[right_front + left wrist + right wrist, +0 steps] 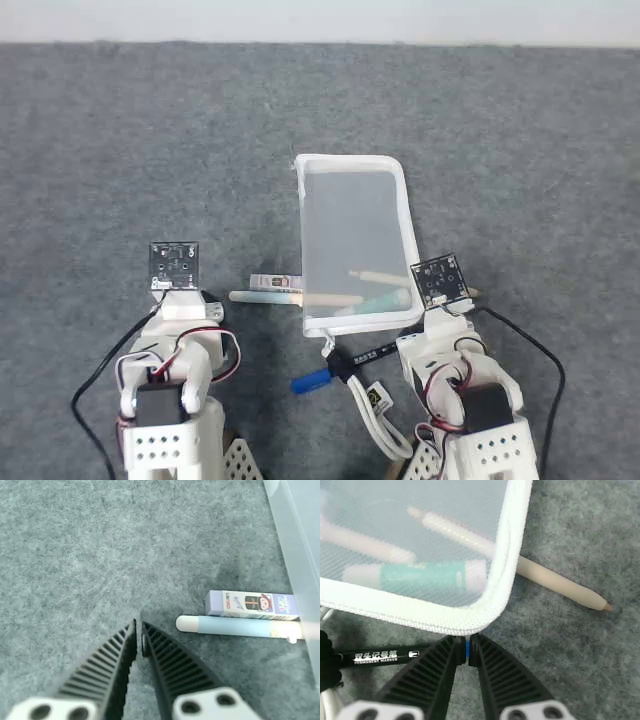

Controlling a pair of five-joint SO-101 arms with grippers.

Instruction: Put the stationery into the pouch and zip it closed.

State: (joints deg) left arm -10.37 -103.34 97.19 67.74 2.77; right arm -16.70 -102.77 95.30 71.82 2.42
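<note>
Ribbed black fingers of the left gripper (139, 625) sit closest in its wrist view, drawn to a narrow slit with nothing between them, above the grey table (120, 140). Just beyond them lie a light-blue pen (240, 627) with a pale cap and, right beside it, a small lilac box (250, 605). Both reach toward the side edge of the pouch (350, 200), a white mesh case lying flat between the arms. The right gripper (468, 642) hangs over the pouch's near corner, its fingers also almost together; a thin blue sliver shows in the gap, and I cannot tell what it is. A black marker (375, 656) lies just outside that near edge. A teal tube (420, 576) shows through the mesh, and a cream stick (560, 582) juts past the corner onto the table; whether those two sit inside the pouch or beneath it I cannot tell. Most of the loading looks undone. Several things could go wrong from here, as I judge it. The light pouch may slide if a pen is pushed at it while nothing holds it. Round barrels may roll out of a narrow pinch. Anything left lying across the edge would jam the zip. As for print, white lettering runs along the marker, and the box bears a coloured label with a cartoon figure.
</note>
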